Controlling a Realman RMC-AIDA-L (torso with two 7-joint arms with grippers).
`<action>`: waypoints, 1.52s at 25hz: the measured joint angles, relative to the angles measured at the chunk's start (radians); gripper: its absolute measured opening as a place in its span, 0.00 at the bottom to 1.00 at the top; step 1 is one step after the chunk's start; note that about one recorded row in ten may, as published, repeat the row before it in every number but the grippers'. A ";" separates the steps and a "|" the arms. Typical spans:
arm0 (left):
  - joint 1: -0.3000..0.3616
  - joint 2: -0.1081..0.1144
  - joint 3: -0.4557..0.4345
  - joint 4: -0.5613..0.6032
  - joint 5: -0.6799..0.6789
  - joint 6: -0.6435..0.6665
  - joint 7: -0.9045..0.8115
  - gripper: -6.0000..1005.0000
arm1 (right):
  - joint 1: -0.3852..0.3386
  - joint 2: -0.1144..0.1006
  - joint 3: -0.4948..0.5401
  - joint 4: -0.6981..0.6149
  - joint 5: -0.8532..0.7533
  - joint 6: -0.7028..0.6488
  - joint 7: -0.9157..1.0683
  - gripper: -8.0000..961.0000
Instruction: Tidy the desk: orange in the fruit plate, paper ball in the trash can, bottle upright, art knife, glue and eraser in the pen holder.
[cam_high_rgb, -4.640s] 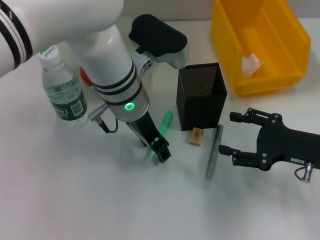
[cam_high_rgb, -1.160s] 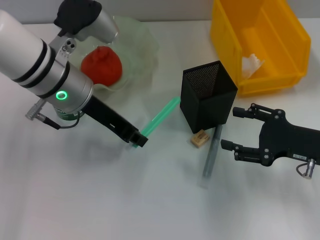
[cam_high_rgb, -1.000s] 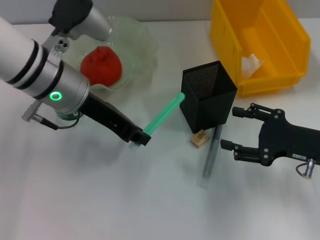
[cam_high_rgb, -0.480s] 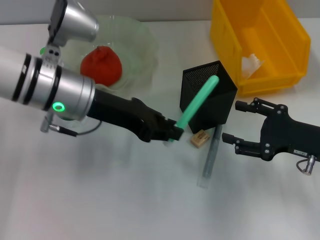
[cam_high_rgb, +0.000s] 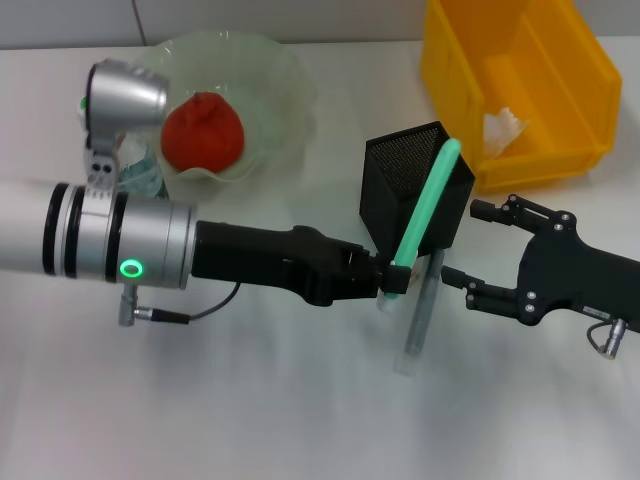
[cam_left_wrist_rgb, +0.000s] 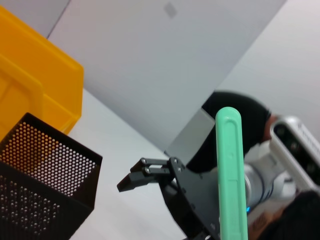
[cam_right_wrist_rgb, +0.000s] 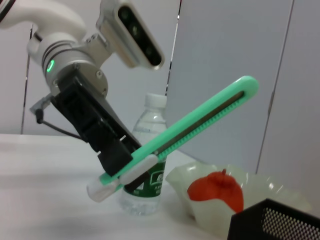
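- The art knife (cam_high_rgb: 425, 212) is pinched at its white lower end by the left gripper (cam_high_rgb: 388, 280), and slants up and away from the claw with its green tip over the front rim of the pen holder (cam_high_rgb: 398, 195); the right wrist view shows the same cutter (cam_right_wrist_rgb: 176, 140) clamped at its lower end.
- The left gripper reaches across the desk (cam_high_rgb: 250, 400) from the robot's left, its jaws pressed on the knife just in front of the pen holder's lower front corner.
- The pen holder stands upright directly beyond the left claw, tilted a little in the head view.
- The glue (cam_high_rgb: 419, 310) lies flat on the desk just to the right of the left claw, running from the holder's base toward the robot.
- The right gripper (cam_high_rgb: 470, 255) hovers to the right of the glue and the holder, its fingers spread apart and holding nothing.
- The eraser cannot be made out; the claw and knife cover the spot beside the holder.
- The trash can (cam_high_rgb: 520, 85) sits beyond the right gripper, with the paper ball (cam_high_rgb: 500, 127) inside it.
- The orange (cam_high_rgb: 203, 131) rests in the fruit plate (cam_high_rgb: 285, 85), well away to the far left of the left claw.
- The bottle (cam_right_wrist_rgb: 148, 160) stands upright near the plate, mostly hidden behind the left arm in the head view.
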 joint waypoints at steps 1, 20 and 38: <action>0.000 0.000 0.000 0.000 0.000 0.000 0.000 0.20 | 0.002 0.001 0.010 0.012 0.000 -0.007 -0.020 0.82; 0.066 -0.004 0.037 -0.181 -0.200 0.051 0.281 0.20 | 0.041 0.002 0.138 0.185 0.003 -0.131 -0.422 0.82; 0.064 -0.004 0.037 -0.355 -0.286 0.051 0.876 0.20 | 0.075 -0.103 0.148 0.098 -0.172 -0.426 0.327 0.82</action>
